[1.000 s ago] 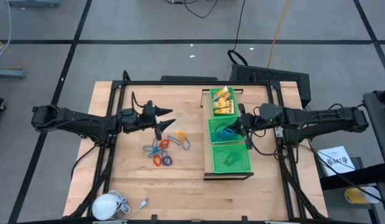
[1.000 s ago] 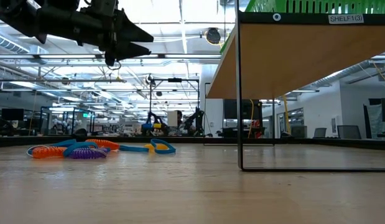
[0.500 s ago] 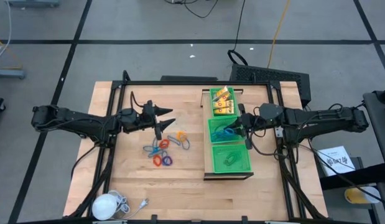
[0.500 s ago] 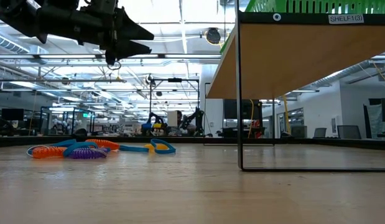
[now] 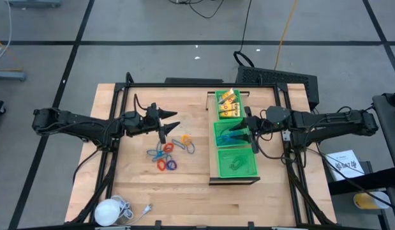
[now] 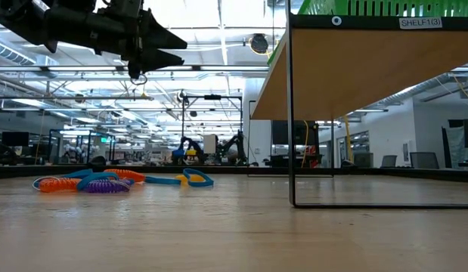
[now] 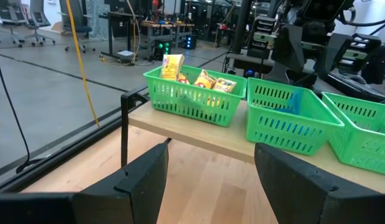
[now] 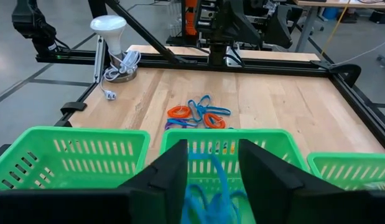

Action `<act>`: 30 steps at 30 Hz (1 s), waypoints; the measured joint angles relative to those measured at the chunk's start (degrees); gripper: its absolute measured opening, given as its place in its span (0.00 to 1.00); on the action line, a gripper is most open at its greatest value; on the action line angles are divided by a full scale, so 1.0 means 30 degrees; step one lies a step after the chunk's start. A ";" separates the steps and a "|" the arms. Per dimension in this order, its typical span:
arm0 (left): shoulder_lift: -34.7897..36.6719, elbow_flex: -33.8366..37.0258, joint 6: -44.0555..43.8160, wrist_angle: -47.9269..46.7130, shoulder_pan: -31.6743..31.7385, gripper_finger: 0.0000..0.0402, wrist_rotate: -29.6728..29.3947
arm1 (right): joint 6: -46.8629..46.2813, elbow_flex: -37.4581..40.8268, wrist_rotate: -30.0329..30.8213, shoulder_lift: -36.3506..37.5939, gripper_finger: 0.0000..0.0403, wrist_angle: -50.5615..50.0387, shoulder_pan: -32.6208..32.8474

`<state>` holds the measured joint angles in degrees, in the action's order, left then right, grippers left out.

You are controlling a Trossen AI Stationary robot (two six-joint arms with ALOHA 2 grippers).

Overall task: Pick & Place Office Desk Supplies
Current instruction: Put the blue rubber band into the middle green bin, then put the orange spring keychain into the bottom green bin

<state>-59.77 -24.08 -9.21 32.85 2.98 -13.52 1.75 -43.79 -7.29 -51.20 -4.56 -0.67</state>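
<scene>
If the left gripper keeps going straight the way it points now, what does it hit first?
Probably the raised shelf's edge or the green baskets on it. The left gripper, open and empty, hangs above the table pointing at them, most nearly the yellow-packet basket and the middle basket. Height is hard to judge.

Two dark jointed arms, black cables, tapered matte-black pincer fingers [image 7: 307, 180]

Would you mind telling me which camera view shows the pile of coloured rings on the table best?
The high view: the coloured rings lie fully visible from above. The right wrist view shows them farther off, beyond the green baskets. The low view sees them edge-on and overlapping. The left wrist view misses them.
</scene>
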 joint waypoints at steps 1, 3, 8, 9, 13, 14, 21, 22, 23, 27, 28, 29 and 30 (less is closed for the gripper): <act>0.0000 0.0000 -0.0002 -0.0010 0.0000 0.61 0.0000 | -0.0060 0.0000 0.0000 0.0000 0.35 0.0000 0.0007; 0.0000 0.0000 -0.0007 -0.0018 0.0000 0.61 0.0000 | -0.0140 -0.0001 -0.0005 0.0000 0.38 -0.0027 0.0000; 0.0000 0.0000 -0.0126 -0.0282 0.0000 0.61 0.0172 | -0.0142 -0.0002 -0.0007 0.0000 0.42 -0.0044 0.0001; 0.0000 0.0000 -0.0206 -0.0484 0.0000 0.61 0.0386 | -0.0142 -0.0002 -0.0007 0.0000 0.43 -0.0044 0.0000; 0.0175 0.0000 -0.1490 -0.1900 -0.0055 0.61 0.1742 | -0.0142 -0.0006 -0.0007 0.0000 0.43 -0.0064 0.0000; 0.0311 0.0000 -0.2013 -0.2544 -0.0117 0.61 0.2255 | -0.0142 -0.0005 -0.0007 0.0000 0.42 -0.0095 0.0001; -0.0308 0.0000 -0.5984 -0.7898 -0.1361 0.61 0.4335 | 0.0433 0.0001 -0.0007 -0.0007 0.42 -0.0160 0.0000; -0.0637 0.0000 -0.6644 -0.8455 -0.1603 0.61 0.4369 | 0.0638 0.0001 -0.0007 -0.0007 0.42 -0.0153 0.0000; -0.0936 0.0007 -0.7313 -0.8838 -0.1805 0.61 0.4434 | 0.0795 0.0001 -0.0007 -0.0004 0.42 -0.0153 0.0000; -0.2041 0.0000 -0.9250 -0.8889 -0.2158 0.61 0.4503 | 0.1180 0.0001 -0.0007 -0.0007 0.43 -0.0046 0.0003; -0.2326 0.0000 -0.9566 -0.9022 -0.2157 0.61 0.4503 | 0.1191 0.0001 -0.0007 -0.0007 0.42 0.0007 0.0002; -0.2624 0.0000 -0.9803 -0.8973 -0.2143 0.61 0.4503 | 0.1191 0.0001 -0.0007 -0.0007 0.42 0.0013 0.0002; -0.2921 0.0000 -0.9996 -0.8885 -0.2135 0.61 0.4433 | 0.1198 0.0001 -0.0005 -0.0007 0.42 0.0007 0.0000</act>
<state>-68.53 -24.08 -39.20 6.19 -3.42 -0.22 5.34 -43.79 -7.30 -51.22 -4.54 -0.67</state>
